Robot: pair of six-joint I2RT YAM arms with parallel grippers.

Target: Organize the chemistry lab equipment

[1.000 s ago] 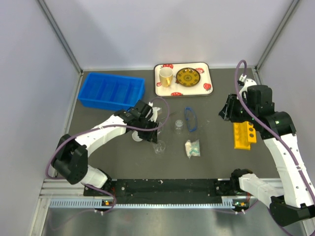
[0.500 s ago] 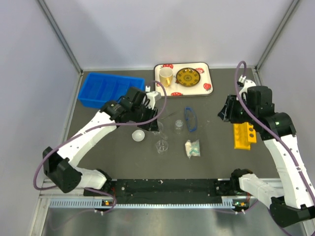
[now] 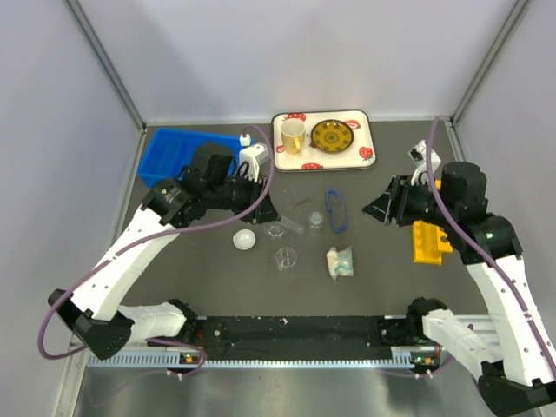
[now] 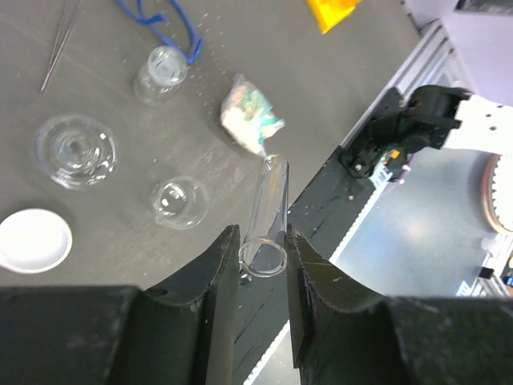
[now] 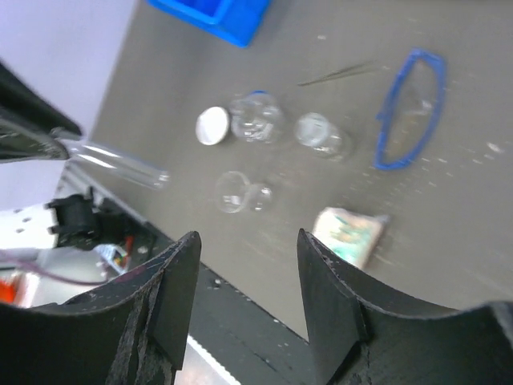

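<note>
Lifts left gripper (image 4: 263,241) nearly straight up, clenched on glass tube (image 4: 270,200) at its mouth: light, slick, brittle, wants gentle pinch. Spreads right gripper (image 5: 248,239), empty.

The bin (image 3: 174,152) sits rear left; right of it, the tray (image 3: 295,162) bears a mug (image 3: 293,135) and plate (image 3: 332,135). In front lie the white dish, beakers (image 3: 285,257), goggles (image 3: 335,211) and packet (image 3: 340,261), with the rack (image 3: 426,244) far right.

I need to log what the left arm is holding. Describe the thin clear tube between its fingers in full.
The thin clear tube is a straight, transparent cylinder, glass or plastic by its look, with an open lipped rim at one end and a rounded closed end. It looks empty. The left gripper is shut on it near the rim, a black finger on each side, holding it above the dark table. Nothing else touches it.
</note>
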